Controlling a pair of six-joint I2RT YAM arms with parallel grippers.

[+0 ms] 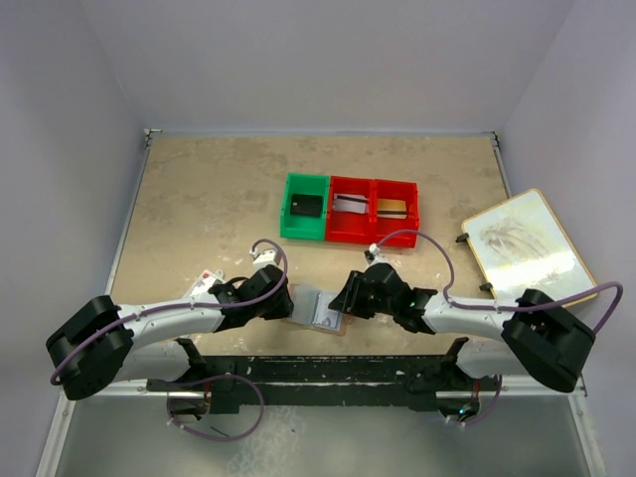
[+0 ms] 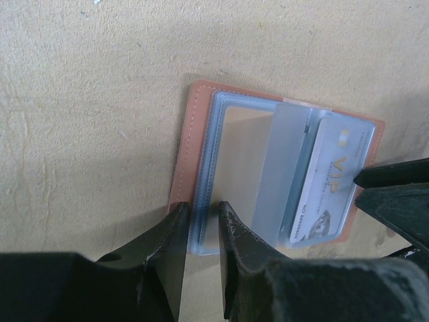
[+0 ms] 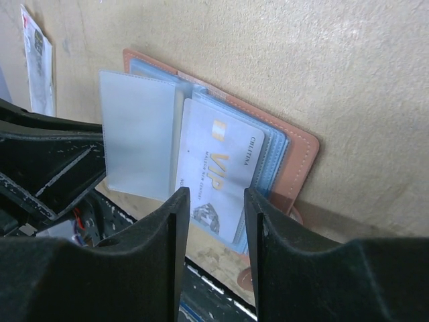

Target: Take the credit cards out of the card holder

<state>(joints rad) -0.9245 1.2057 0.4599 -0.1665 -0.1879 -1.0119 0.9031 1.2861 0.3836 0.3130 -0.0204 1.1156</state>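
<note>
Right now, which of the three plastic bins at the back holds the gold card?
The rightmost red bin; the middle red bin holds a silver card, the green bin a black one.

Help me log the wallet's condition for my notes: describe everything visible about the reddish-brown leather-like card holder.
The reddish-brown leather-like card holder lies open and flat on the beige table between the two arms. Its stitched brown rim frames light blue-grey clear plastic sleeves; one sleeve stands lifted like a page. A white VIP card with gold lettering sits in a sleeve on one half. The left gripper straddles the sleeve edge; the right gripper straddles the VIP card's end, jaws apart.
</note>
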